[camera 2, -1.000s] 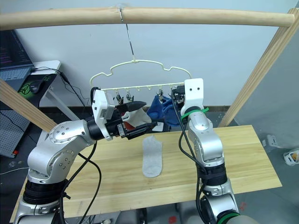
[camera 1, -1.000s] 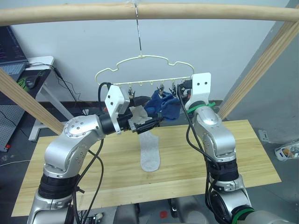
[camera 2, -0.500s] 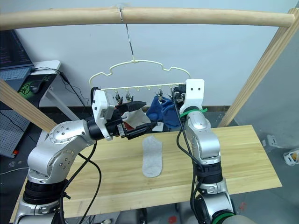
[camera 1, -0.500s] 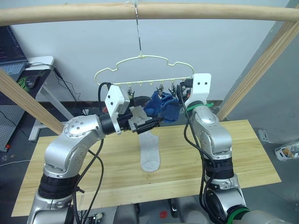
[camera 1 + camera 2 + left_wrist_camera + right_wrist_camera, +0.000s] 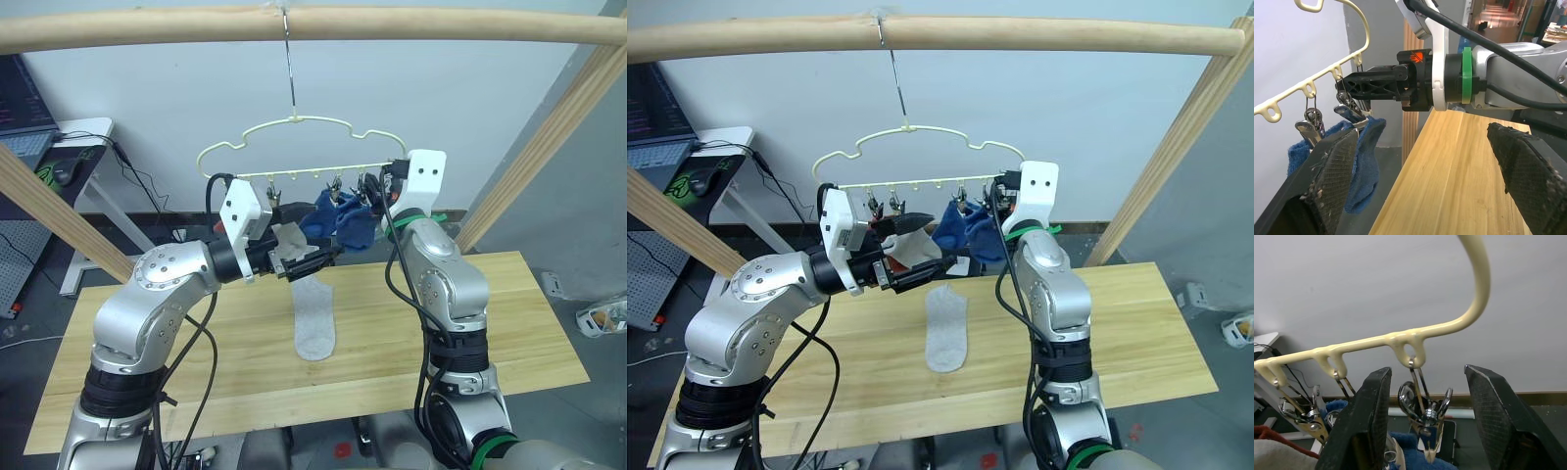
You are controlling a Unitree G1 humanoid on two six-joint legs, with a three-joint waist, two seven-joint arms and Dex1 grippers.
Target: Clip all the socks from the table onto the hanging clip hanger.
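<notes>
The pale yellow clip hanger [image 5: 297, 120] hangs by its hook from the top pole. Two blue socks [image 5: 343, 220] hang from clips toward its right end. One light grey sock [image 5: 315, 323] lies flat on the table [image 5: 509, 323]. My right gripper [image 5: 1426, 382] is raised to the hanger's right end, open, with its fingers on either side of the last silver clip [image 5: 1425, 413]. My left gripper [image 5: 1422, 134] is open and holds nothing, just left of the blue socks. A pale sock [image 5: 287, 235] with a bit of red fabric shows beside it; its attachment is hidden.
A round wooden pole [image 5: 441, 24] runs overhead, and slanted poles stand at the left [image 5: 59, 215] and right [image 5: 539, 147]. A desk [image 5: 83, 137] with cables stands beyond the table's left end.
My right gripper has moved closer to the hanger's right end clip. The left arm and the sock on the table have not moved.
</notes>
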